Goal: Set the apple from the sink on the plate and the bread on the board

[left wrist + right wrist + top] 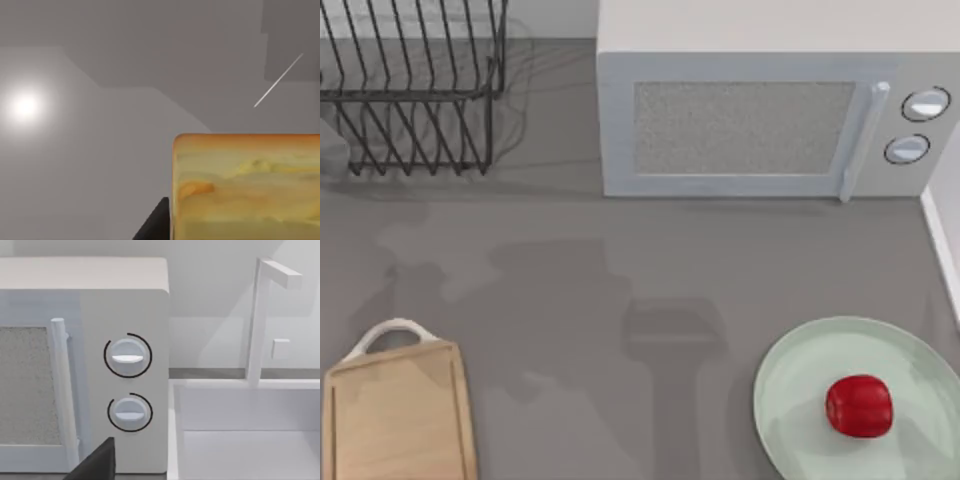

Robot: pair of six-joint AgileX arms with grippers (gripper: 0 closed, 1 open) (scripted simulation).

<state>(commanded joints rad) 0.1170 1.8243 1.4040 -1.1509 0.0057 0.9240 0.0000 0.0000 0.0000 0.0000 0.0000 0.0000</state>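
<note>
Now pinching the bread [245,185] with the left gripper [155,225]. Seen up close in the left wrist view: a thick slice with a golden-orange face, yellow spots and a pale edge. Touching that edge, 1 dark finger [150,227]. Behind the slice, plain grey with 1 bright spot of light.

Down on the grey counter [570,300], at the top view's lower right, the big round mint-green plate [790,400]. Resting on the plate, a bit right of its middle, the small shiny red apple [859,406].

Over at the lower left corner, well apart from the plate, the light wooden board [400,420]. Lying flat, with its white loop handle [390,332] at the far end, toward the back of the counter.

At the back, a white microwave [750,120] with its door closed, a long handle and 2 round knobs on its right side. To its left, in the back corner, a black wire dish rack [410,90].

Facing the microwave's 2 knobs: the right gripper [95,462], with 1 dark part of it low in the right wrist view. Cannot tell if spread or pressed together. Just beside the microwave in that view, a white sink [240,440] with a tall white tap [257,320] at its back.
</note>
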